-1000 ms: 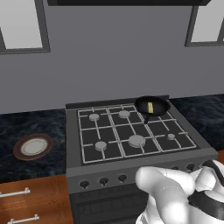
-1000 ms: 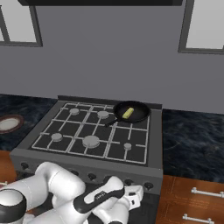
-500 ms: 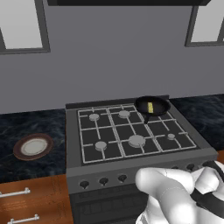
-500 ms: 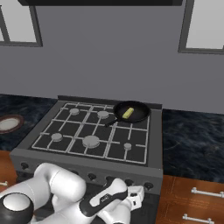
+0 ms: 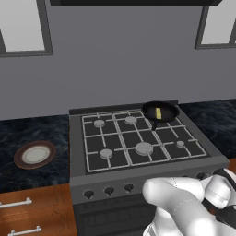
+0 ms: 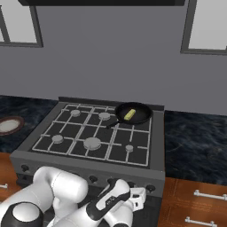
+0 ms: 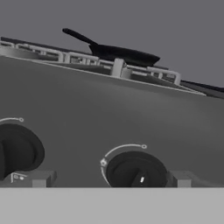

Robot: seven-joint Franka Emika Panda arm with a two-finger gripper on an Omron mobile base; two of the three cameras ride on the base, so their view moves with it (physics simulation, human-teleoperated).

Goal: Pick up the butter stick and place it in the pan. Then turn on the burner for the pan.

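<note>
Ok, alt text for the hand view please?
Close on the stove's grey front panel, a black knob sits between the open gripper's fingers. Another knob sits at left; the black pan rests on the grates above.

Grey-walled kitchen with a dark gas stove between marble-look counters

A flat grey wall [image 5: 120,55] carries two dark-framed windows [image 5: 23,27], with a dark hood edge [image 5: 133,2] overhead. The dark grey stove [image 5: 78,138] sits between dark veined counters [image 5: 32,126]; orange-brown wooden drawers [image 6: 195,204] with pale bar handles run below. Lighting is even and soft.
</note>
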